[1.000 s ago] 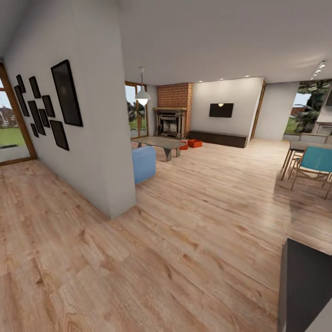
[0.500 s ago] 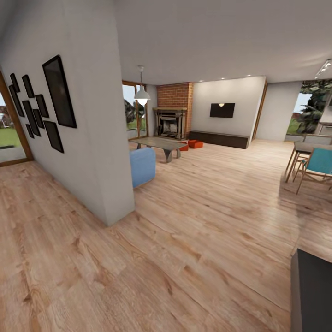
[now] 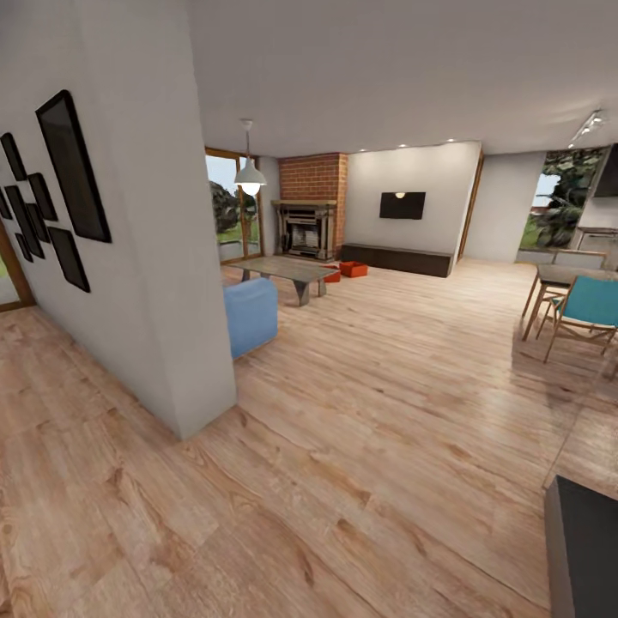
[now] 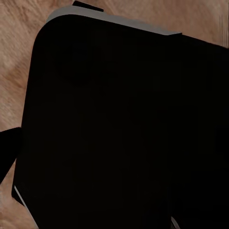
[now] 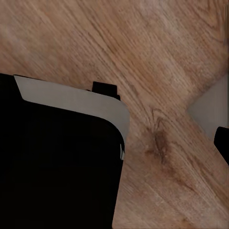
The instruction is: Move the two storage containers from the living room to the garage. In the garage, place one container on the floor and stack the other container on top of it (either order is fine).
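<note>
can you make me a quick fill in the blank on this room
1. The two orange bins sit on the ____ floor near the fireplace.
2. The fireplace's chimney wall is made of ____.
3. The chair by the dining table is ____.

Missing words: wood; brick; blue

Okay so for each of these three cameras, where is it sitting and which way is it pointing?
Head view: high on the robot, facing forward across the wood-plank floor toward the brick fireplace, the grey coffee table and the two storage containers beyond it; a dark edge at lower right may be the robot's own.
Left wrist view: on the left arm, aimed down at a dark rounded panel, seemingly the robot's body.
Right wrist view: on the right arm, aimed down at planks beside a similar panel.
Both wrist views share the plank floor and dark bodywork.
</note>
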### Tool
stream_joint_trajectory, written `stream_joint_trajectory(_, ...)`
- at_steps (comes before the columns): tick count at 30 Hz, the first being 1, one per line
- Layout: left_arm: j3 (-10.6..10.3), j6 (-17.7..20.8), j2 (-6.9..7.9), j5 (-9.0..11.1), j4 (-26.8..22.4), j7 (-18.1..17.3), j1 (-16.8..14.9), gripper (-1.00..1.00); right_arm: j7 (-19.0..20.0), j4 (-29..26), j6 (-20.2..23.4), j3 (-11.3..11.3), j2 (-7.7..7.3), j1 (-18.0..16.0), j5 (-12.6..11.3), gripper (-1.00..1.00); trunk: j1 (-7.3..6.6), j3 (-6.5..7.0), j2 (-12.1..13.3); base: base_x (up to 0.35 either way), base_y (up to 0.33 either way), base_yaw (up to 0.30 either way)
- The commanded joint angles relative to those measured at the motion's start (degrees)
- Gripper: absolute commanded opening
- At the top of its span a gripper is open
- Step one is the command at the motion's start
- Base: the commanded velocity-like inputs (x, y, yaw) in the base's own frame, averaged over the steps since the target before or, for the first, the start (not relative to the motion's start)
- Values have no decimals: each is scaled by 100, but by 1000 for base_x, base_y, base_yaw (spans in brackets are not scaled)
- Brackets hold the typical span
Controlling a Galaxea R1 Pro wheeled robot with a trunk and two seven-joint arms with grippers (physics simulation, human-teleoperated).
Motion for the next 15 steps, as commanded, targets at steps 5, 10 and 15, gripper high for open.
stream_joint_trajectory(5,-9,0,-1,33,-2,2,0,100,-5,15,-5,42,-3,-7,5,100,3,-6,-2,322,0,-271)
stream_joint_trajectory(10,-11,7,-1,33,1,2,0,100,31,15,0,44,-15,-7,9,100,3,-6,-2,322,0,-288)
stream_joint_trajectory(15,-11,8,-1,33,1,2,0,100,40,15,-3,44,-16,-5,9,100,3,-6,-2,323,0,-289)
